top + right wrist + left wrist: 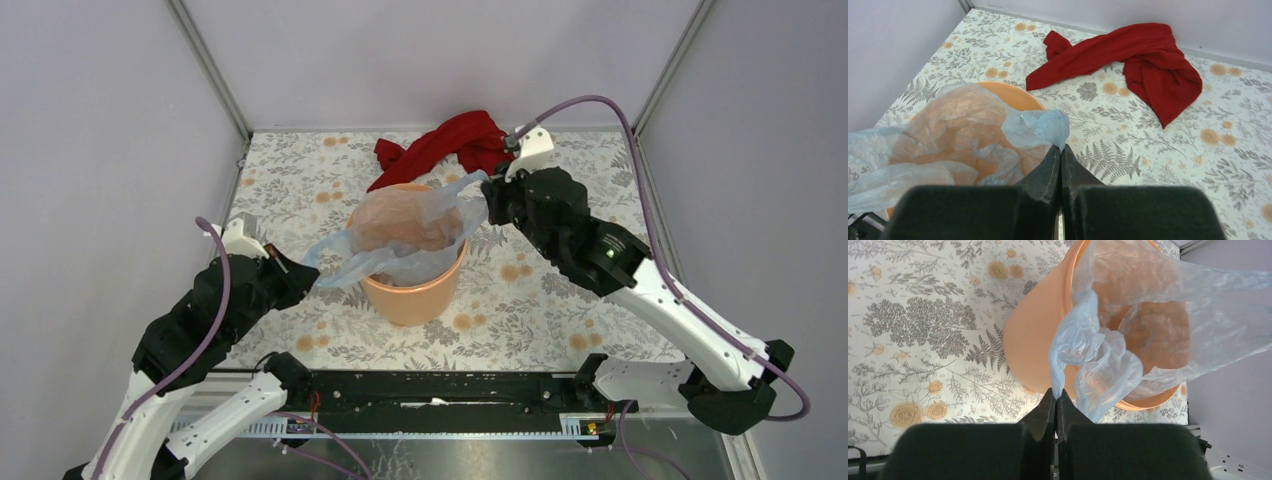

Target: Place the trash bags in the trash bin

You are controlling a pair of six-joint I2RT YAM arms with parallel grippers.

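Observation:
The orange trash bin [412, 292] stands upright mid-table. A pale blue translucent trash bag [405, 232] is stretched over its mouth, sagging inside. At the bin's left, my left gripper [305, 279] is shut on the bag's left edge. The film [1083, 342] bunches right above the pinched left fingertips [1056, 392], in front of the bin [1035, 340]. My right gripper [492, 197] sits at the bin's right rim, shut on the bag's right corner. In the right wrist view that gripper [1060, 149] pinches the blue corner [1040, 127] beside the bin's rim [1013, 95].
A red cloth [445, 148] lies crumpled on the floral tabletop [520, 290] behind the bin, also in the right wrist view as the red cloth [1143, 65]. Grey walls and metal corner posts enclose the table on three sides.

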